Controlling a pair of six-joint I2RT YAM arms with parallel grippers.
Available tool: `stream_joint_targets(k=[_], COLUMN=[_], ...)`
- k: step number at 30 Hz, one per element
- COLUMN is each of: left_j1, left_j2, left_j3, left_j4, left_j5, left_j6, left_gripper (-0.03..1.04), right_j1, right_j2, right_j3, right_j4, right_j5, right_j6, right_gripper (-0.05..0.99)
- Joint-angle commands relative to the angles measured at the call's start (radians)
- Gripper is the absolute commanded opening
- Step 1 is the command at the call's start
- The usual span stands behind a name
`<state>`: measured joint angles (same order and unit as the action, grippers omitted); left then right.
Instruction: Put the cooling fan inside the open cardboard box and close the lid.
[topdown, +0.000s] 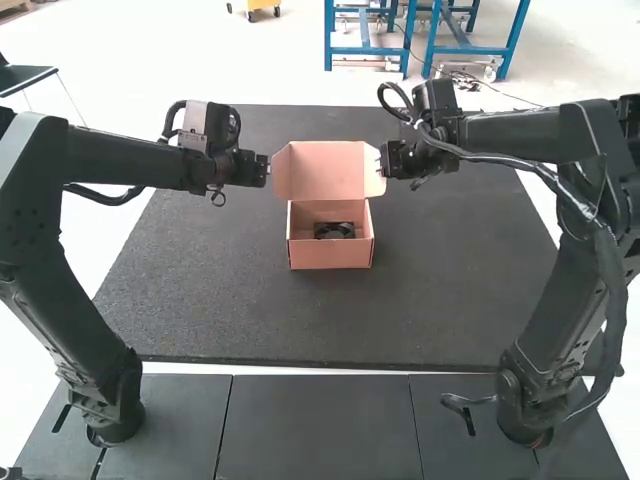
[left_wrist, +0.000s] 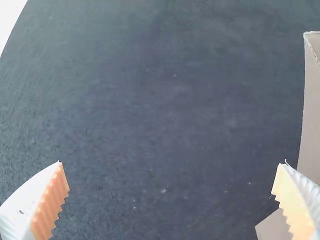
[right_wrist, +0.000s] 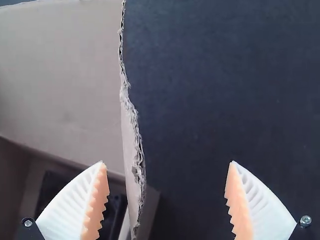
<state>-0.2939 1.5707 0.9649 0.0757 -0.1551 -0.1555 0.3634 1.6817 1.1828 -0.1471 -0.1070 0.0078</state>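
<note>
A small cardboard box stands mid-mat with its lid raised upright at the back. The black cooling fan lies inside the box. My left gripper hovers just left of the lid's left edge, open, its ribbed fingers wide apart over bare mat with the lid edge beside one finger. My right gripper is at the lid's right flap, open, and the flap's torn edge stands between its two fingers without being clamped. A dark corner of the fan shows below.
The box sits on a dark rubber mat covering the table. Open mat lies in front of and to both sides of the box. Both arms' bases stand at the near edge.
</note>
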Motion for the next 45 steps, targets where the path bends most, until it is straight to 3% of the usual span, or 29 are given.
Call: stream_joint_targets(k=[1,7,11,20,24,32,45], left_j1=[-0.002,-0.024,-0.037,-0.042,-0.042,-0.042,-0.042], left_j2=[0.009,0.011,0.012,0.02,0.02,0.02,0.012], left_j3=[0.038,0.049,0.054,0.055,0.054,0.055,0.06], left_j4=[0.009,0.01,0.012,0.012,0.01,0.012,0.003], left_j5=[0.034,0.097,0.111,0.111,0.111,0.111,0.111], left_j6=[-0.007,-0.01,-0.01,-0.012,-0.012,-0.012,-0.012], left_gripper=[0.96,0.96,0.96,0.96,0.96,0.96,0.96], right_j1=[-0.014,-0.014,-0.014,-0.015,-0.014,-0.006,0.029], right_j2=[-0.005,-0.005,-0.005,-0.005,-0.005,-0.005,-0.002], right_j3=[0.044,0.051,0.055,0.077,0.086,0.09,0.1], right_j4=[0.006,0.004,0.003,-0.005,-0.009,-0.037,-0.074], right_j5=[-0.01,-0.016,-0.023,-0.071,-0.089,-0.1,-0.146], right_j6=[0.008,0.008,0.008,-0.003,-0.002,-0.005,-0.003], right_gripper=[0.53,0.53,0.51,0.13,0.04,-0.02,-0.02])
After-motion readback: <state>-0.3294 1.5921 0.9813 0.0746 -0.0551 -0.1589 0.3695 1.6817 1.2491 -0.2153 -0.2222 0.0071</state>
